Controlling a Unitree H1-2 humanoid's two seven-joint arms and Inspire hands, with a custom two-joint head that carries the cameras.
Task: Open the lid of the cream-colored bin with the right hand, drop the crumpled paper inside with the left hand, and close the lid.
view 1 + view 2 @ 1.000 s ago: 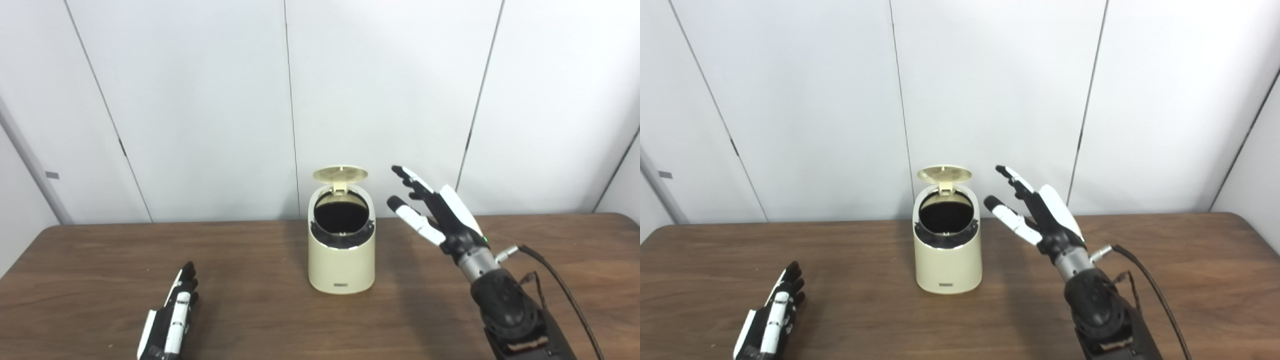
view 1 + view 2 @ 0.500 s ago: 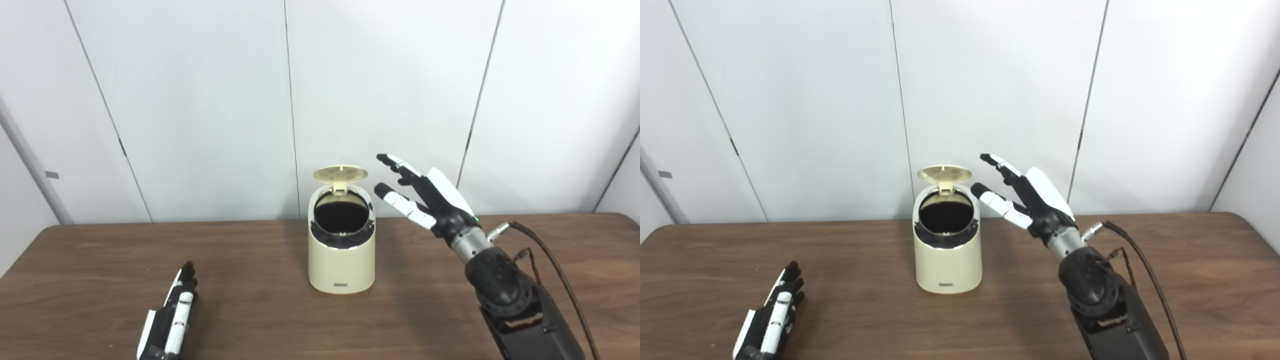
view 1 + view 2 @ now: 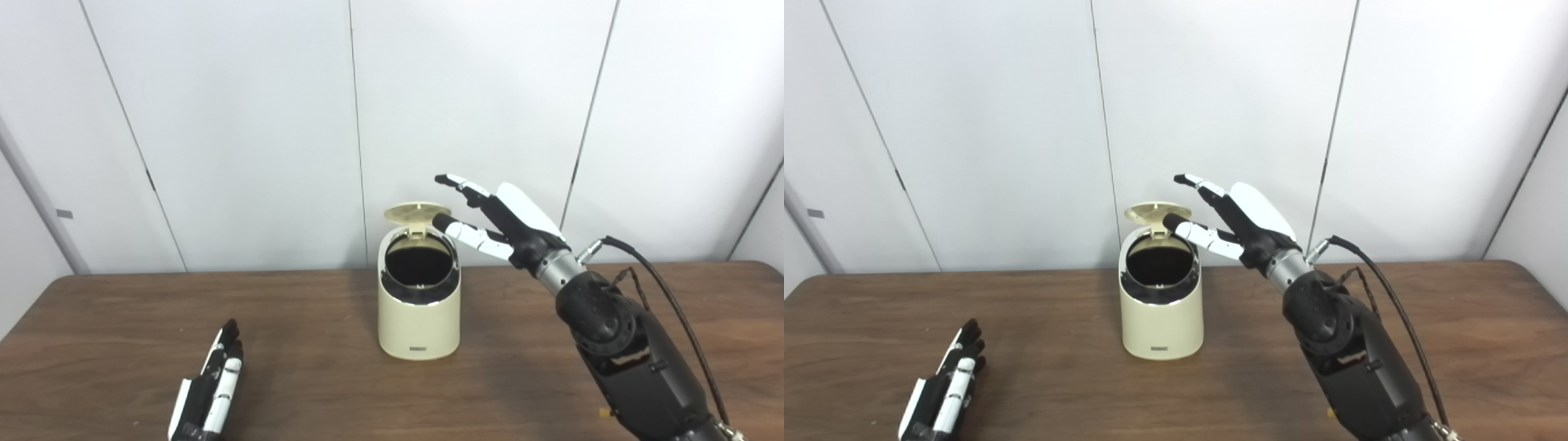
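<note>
A cream-colored bin [image 3: 419,318] stands in the middle of the brown table [image 3: 318,380]. Its round lid [image 3: 416,212] is tipped up at the back, and the dark inside shows. My right hand [image 3: 499,220] is raised just right of the lid, open, fingers spread; its thumb tip overlaps the lid's right edge in the picture, and I cannot tell whether it touches. My left hand [image 3: 211,392] is held above the table at the front left, open and holding nothing. No crumpled paper shows anywhere on the table, and the dark bin interior hides whatever lies inside.
White wall panels [image 3: 245,122] rise right behind the table's far edge. A black cable [image 3: 661,294] loops from the right wrist along the forearm.
My right hand has risen and moved left from beside the bin up to the lid's right edge. The left hand, the bin and the lid have stayed put.
</note>
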